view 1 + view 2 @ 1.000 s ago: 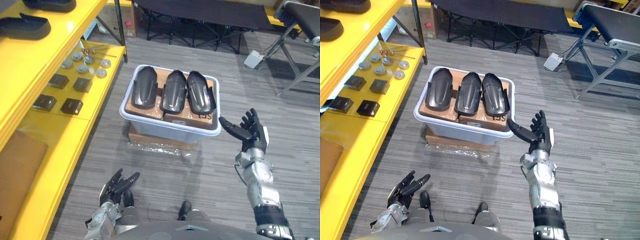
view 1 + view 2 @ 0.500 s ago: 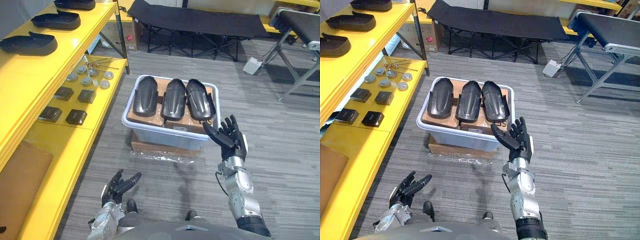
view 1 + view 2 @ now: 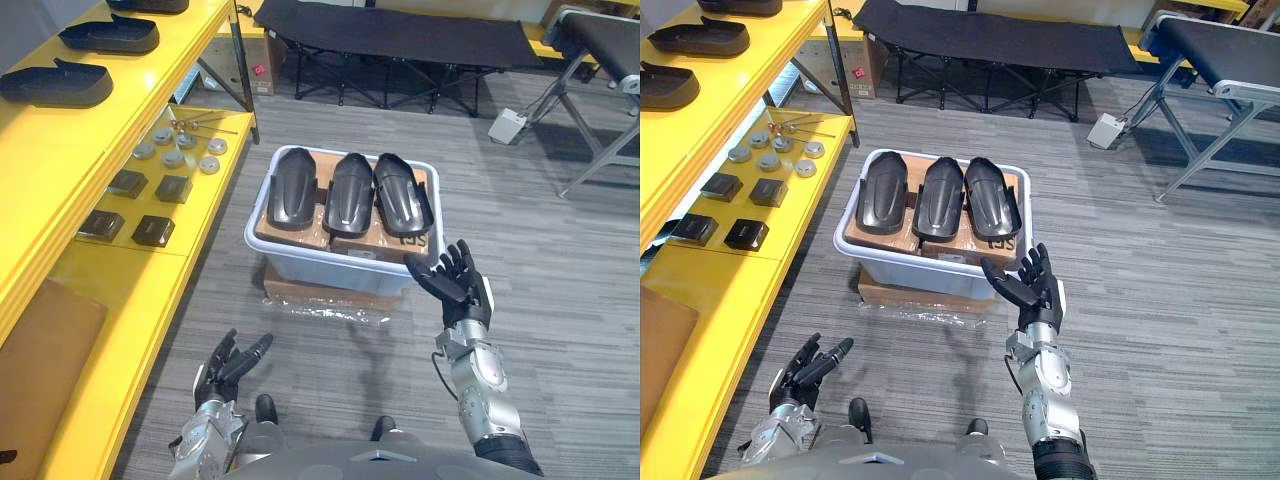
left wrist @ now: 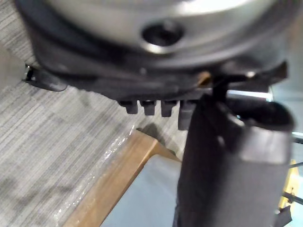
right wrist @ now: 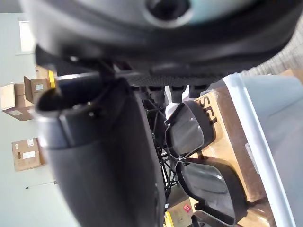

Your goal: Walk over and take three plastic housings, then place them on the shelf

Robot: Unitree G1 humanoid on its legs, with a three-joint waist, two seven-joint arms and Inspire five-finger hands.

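Observation:
Three black plastic housings [image 3: 350, 192] lie side by side on cardboard boxes inside a pale grey bin [image 3: 330, 266] on the floor ahead. My right hand [image 3: 452, 283] is raised with straight spread fingers just in front of the bin's near right corner, holding nothing. Low at the left, my left hand [image 3: 232, 365] hangs open over the carpet, well short of the bin. The yellow shelf [image 3: 60, 140] runs along the left; on its top level rest three more black housings [image 3: 58, 84].
The bin stands on a flat cardboard box [image 3: 330, 295] wrapped in film. The shelf's lower level [image 3: 160, 215] carries small dark blocks and round metal parts. A black folding cot [image 3: 400, 30] stands behind the bin, and a metal-legged bench [image 3: 600, 60] at the far right.
My right hand has come in leftward and lower, from beside the bin's right corner to just before it. The camera shifted as I moved; the left hand rose slightly.

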